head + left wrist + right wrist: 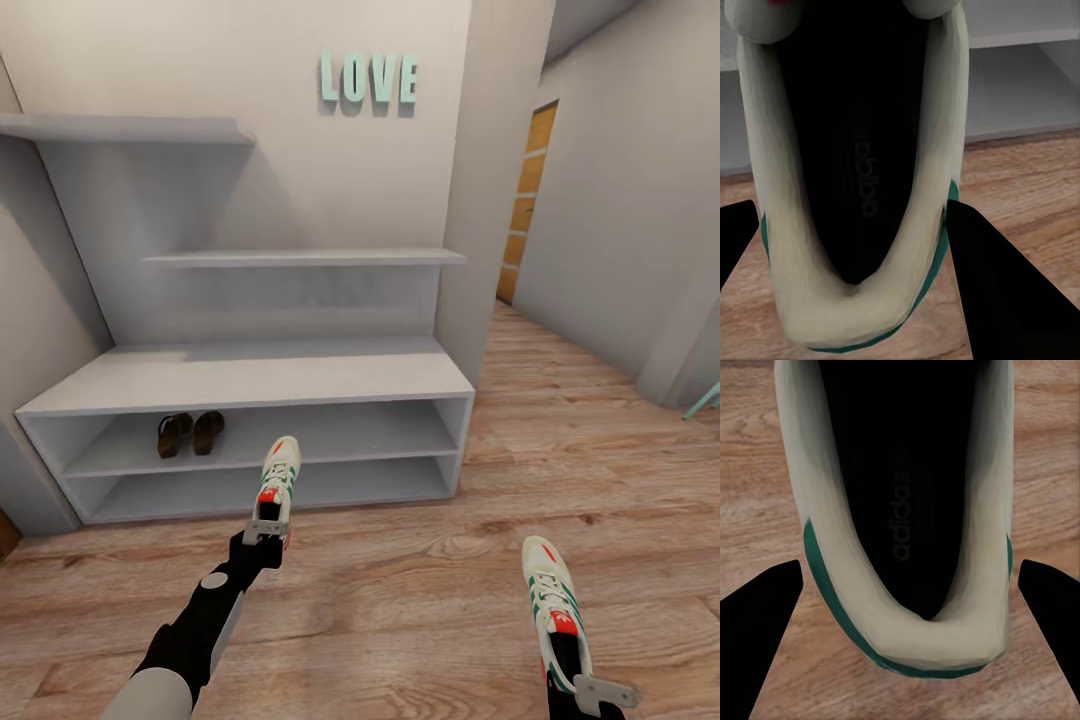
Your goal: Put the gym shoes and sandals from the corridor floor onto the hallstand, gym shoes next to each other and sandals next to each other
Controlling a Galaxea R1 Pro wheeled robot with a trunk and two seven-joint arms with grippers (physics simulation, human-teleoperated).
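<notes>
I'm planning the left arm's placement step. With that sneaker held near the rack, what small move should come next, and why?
Probably ease the left gripper forward, carrying its gym shoe onto the upper open shelf of the hallstand. The shoe's toe already points at that shelf, and the two sandals sit at its left, leaving bare shelf to their right with room for the other gym shoe, at the right gripper.

Two gym shoes: one (pixel 277 487) off-white with green side stripes, red-orange heel patch, red tongue label; the other (pixel 553 600) same colours, white laces. Black insole (pixel 907 487) with faint grey lettering, green trim at heel. Sandals (pixel 189 433) dark brown, tan footbeds, on hallstand (pixel 250 375), pale grey-white. Corridor floor (pixel 420 590) light brown planks, grain and knots. "LOVE" letters (pixel 368 79) above hallstand mint green. Door (pixel 525 200) right of hallstand orange-brown. Left hand (pixel 266 528) grey, arm black.
</notes>
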